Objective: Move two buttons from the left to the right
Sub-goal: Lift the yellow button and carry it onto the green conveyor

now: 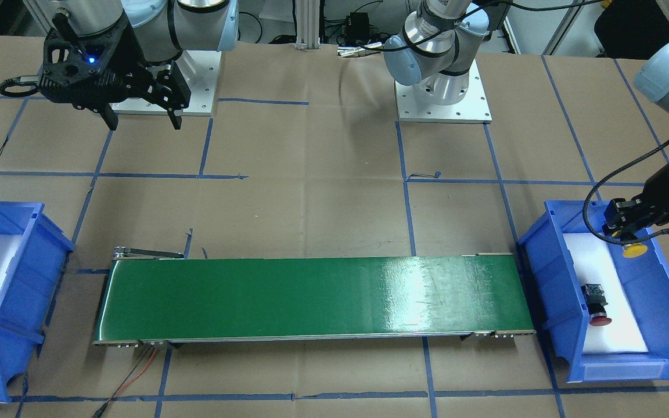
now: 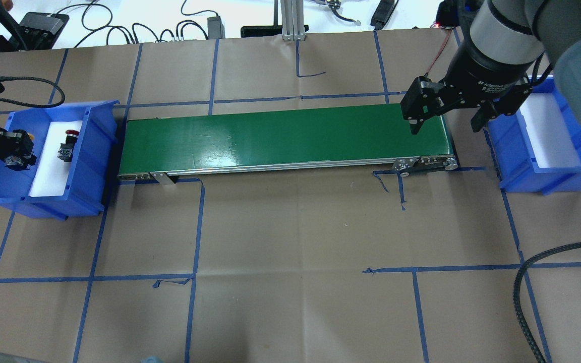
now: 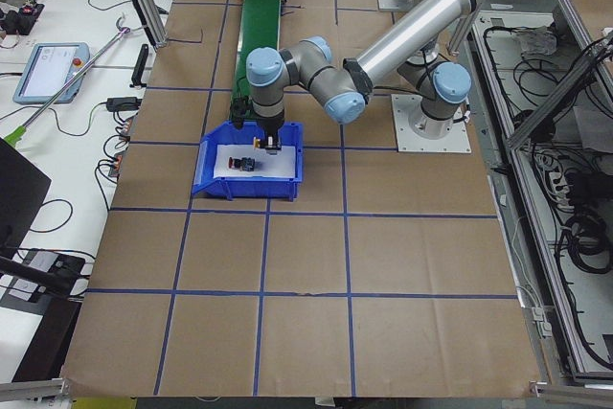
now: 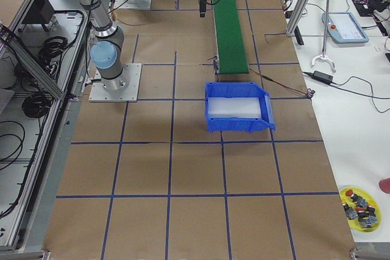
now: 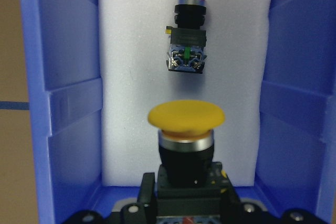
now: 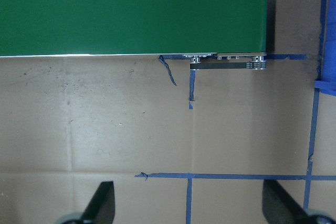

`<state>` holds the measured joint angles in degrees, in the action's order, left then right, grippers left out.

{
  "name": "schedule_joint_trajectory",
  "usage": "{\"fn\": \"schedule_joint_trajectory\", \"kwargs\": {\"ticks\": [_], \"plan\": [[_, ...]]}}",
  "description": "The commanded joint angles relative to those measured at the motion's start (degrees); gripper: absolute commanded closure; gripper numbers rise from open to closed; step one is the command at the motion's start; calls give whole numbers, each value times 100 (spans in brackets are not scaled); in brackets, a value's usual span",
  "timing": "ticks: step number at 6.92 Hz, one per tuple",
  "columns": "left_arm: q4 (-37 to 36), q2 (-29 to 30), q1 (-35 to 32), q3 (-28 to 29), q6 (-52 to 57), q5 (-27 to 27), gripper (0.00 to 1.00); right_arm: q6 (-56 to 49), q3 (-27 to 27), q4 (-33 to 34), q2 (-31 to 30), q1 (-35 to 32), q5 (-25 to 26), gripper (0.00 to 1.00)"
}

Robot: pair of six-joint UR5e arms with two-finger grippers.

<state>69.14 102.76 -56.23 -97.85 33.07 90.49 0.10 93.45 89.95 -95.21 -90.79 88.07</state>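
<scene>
My left gripper (image 1: 625, 227) is shut on the black body of the yellow button (image 5: 186, 119), which it holds over the white foam inside the left blue bin (image 1: 535, 261). The yellow cap also shows in the front view (image 1: 635, 251). The red button (image 5: 189, 30) lies on its side on the foam just beyond it and shows in the overhead view (image 2: 66, 146) as well. My right gripper (image 2: 447, 120) is open and empty, hanging above the table beside the right end of the green conveyor belt (image 2: 285, 135), with brown table paper below it in its wrist view.
The right blue bin (image 2: 515, 166) with a white foam liner stands off the belt's right end. The belt's rollers and brackets (image 6: 228, 62) stick out at its corner. A yellow dish of spare parts (image 4: 361, 206) sits far off on the side table.
</scene>
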Motion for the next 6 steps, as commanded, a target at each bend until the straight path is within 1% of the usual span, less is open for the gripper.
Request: {"fn": "schedule_joint_trajectory", "kwargs": {"ticks": [1,2,4,5,6], "plan": [[135,-46,-552,187,-142,-49,94,-10,-11,5,-41,0,0,0],[109,-28,-1000,214,-552,-58,94,-10,-11,5,-50,0,0,0],[82,33,-2010,205,-1991,-75,94,-19,-11,5,-24,0,0,0],[4,138,-2406,153,-2389,-49,94,-19,-11,5,-24,0,0,0],[-371,321,-2645,57,-2637,-49,94,-19,-11,5,-32,0,0,0]]}}
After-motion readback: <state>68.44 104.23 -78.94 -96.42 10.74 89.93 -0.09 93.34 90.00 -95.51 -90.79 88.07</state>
